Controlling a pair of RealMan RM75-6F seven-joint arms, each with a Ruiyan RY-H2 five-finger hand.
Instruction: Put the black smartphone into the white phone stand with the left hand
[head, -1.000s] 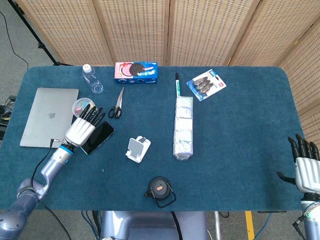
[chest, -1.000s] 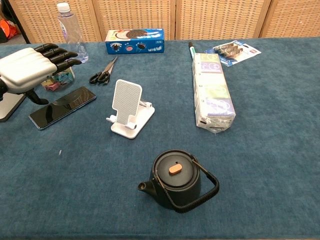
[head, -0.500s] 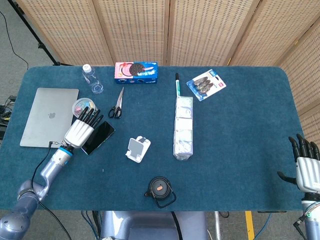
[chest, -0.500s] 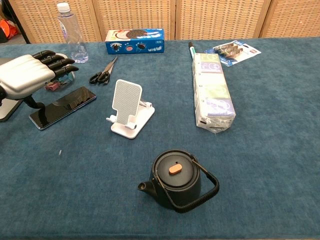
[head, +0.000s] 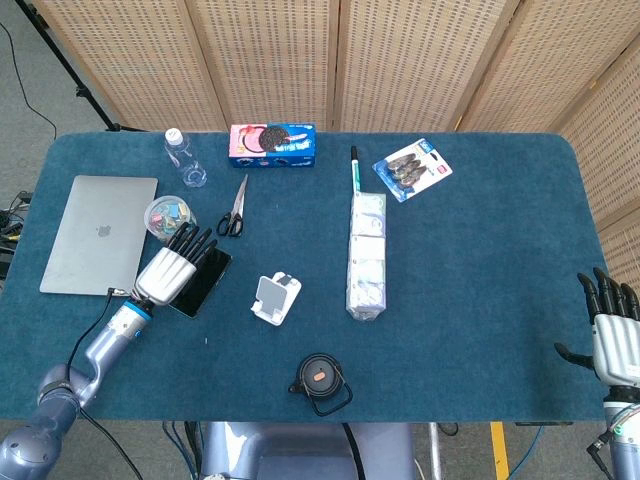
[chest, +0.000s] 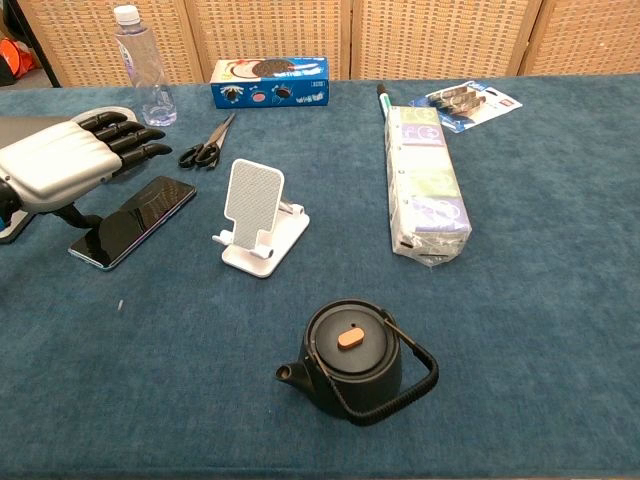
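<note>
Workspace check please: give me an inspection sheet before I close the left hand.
Surface: blue cloth table.
Job's things: phone flat on the cloth; stand upright, empty, apart from it.
Clutter: laptop, bottle, cookie box, scissors, clip tub, tissue pack, pen, blister card, kettle.
Hands: left hand over the phone's near end, grip unclear; right hand open at the table's edge.
Cables: on the floor, left.
Surroundings: wicker screens.
</note>
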